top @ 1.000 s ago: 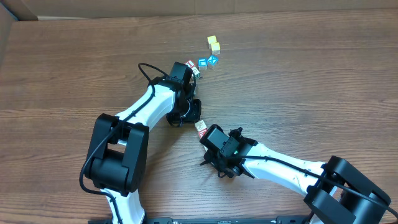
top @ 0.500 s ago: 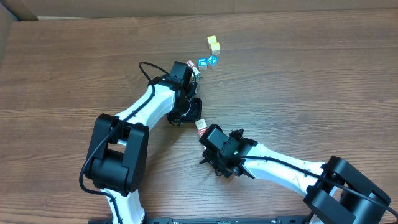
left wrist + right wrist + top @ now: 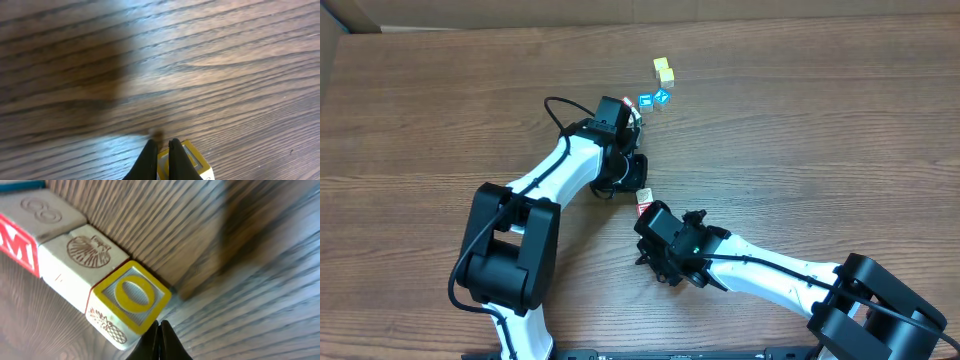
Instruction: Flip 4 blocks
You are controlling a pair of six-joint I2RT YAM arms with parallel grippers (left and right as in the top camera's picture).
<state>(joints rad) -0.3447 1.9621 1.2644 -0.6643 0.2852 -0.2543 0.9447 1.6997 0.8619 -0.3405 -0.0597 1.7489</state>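
Three blocks lie in a row in the right wrist view: a red M block (image 3: 19, 247), a shell-print block (image 3: 82, 255) and a yellow-bordered O block (image 3: 131, 299) with a pineapple on its side. My right gripper (image 3: 160, 328) is shut, its tips at the O block's near corner. My left gripper (image 3: 160, 146) is also shut, tips resting against a yellow-bordered block (image 3: 192, 159) that shows past its fingers. From overhead, only a white block (image 3: 643, 199) and a red block show between the left gripper (image 3: 636, 186) and the right gripper (image 3: 645, 214). Two blue-printed blocks (image 3: 652, 100) lie further back.
Two plain yellow cubes (image 3: 663, 69) sit at the back of the wooden table (image 3: 820, 130). Another small red-and-green block (image 3: 634, 115) lies beside the left wrist. A cardboard edge (image 3: 330, 40) stands at the far left.
My right gripper has crept up and left, and the block in front of it has slid slightly toward the left gripper. The left arm has barely moved.
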